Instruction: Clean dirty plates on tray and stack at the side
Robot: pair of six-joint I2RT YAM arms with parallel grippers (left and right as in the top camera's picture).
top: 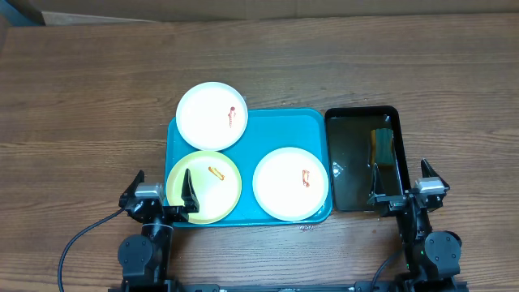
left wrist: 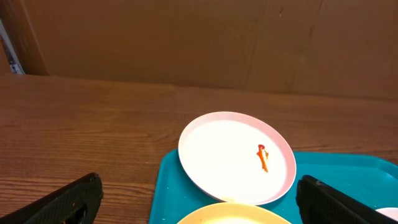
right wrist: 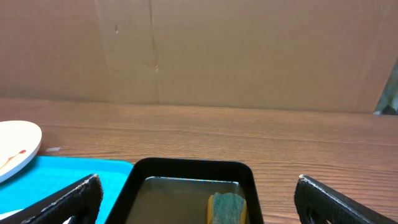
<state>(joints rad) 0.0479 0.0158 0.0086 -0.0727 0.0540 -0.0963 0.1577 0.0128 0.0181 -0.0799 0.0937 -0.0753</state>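
The turquoise tray (top: 259,138) holds three dirty plates. A white plate (top: 211,115) with a red smear overhangs its far left corner; it also shows in the left wrist view (left wrist: 230,158). A pale yellow plate (top: 212,188) with an orange smear lies at the near left, its edge showing in the left wrist view (left wrist: 233,214). A second white plate (top: 290,183) with a red smear lies at the near right. My left gripper (top: 162,193) is open and empty at the yellow plate's near edge. My right gripper (top: 399,193) is open and empty at the near end of the black basin.
A black glossy basin (top: 362,118) of water stands right of the tray, with a yellow-green sponge (top: 381,146) in it; the sponge also shows in the right wrist view (right wrist: 227,208). A cardboard wall stands behind the wooden table.
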